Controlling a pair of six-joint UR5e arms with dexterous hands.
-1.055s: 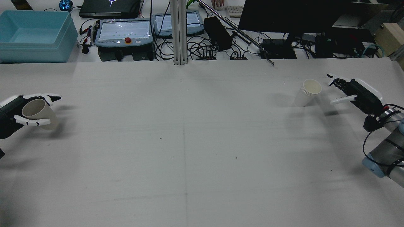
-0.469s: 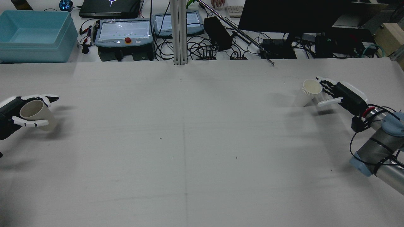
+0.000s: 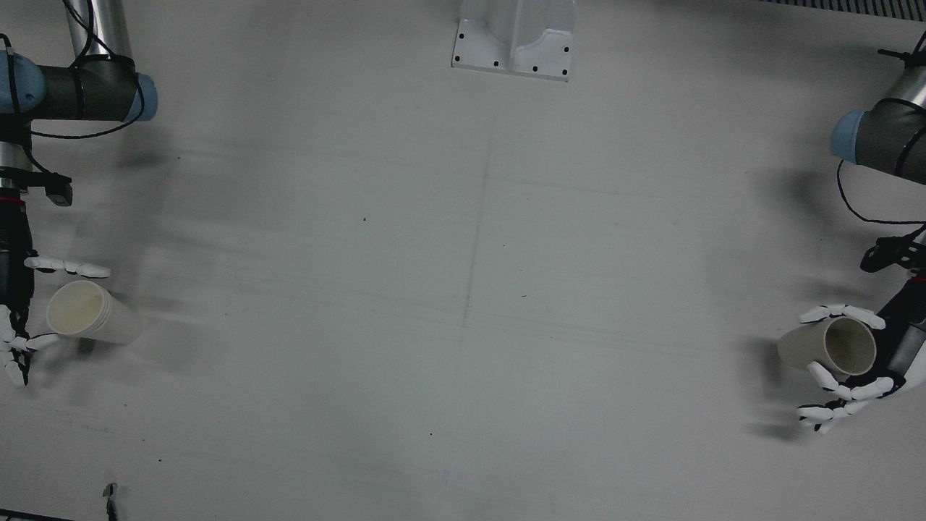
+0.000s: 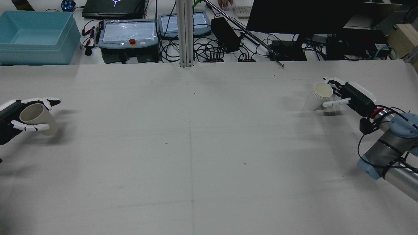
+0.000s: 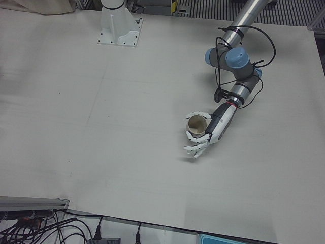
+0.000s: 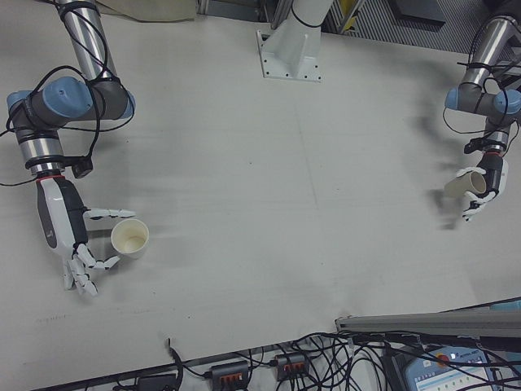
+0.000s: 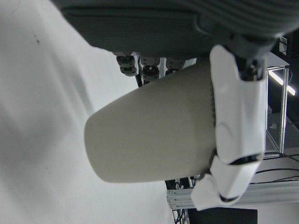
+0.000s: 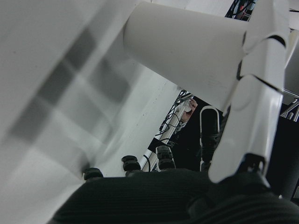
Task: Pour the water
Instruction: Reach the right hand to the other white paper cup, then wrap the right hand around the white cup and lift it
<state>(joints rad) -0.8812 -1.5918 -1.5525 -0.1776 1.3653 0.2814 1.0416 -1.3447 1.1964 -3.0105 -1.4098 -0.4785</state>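
My left hand (image 4: 14, 119) holds a beige cup (image 4: 35, 118), tilted, above the table's (image 4: 196, 147) left edge. My right hand (image 4: 346, 94) stays spread around the white cup stack (image 4: 318, 95) standing at the far right, thumb beside it, not clasped. I can read no writing on either.

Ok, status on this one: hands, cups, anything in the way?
Left hand shut on beige cup, lifted, tilted. Right hand open around white cup, no firm grip. Table between them bare.
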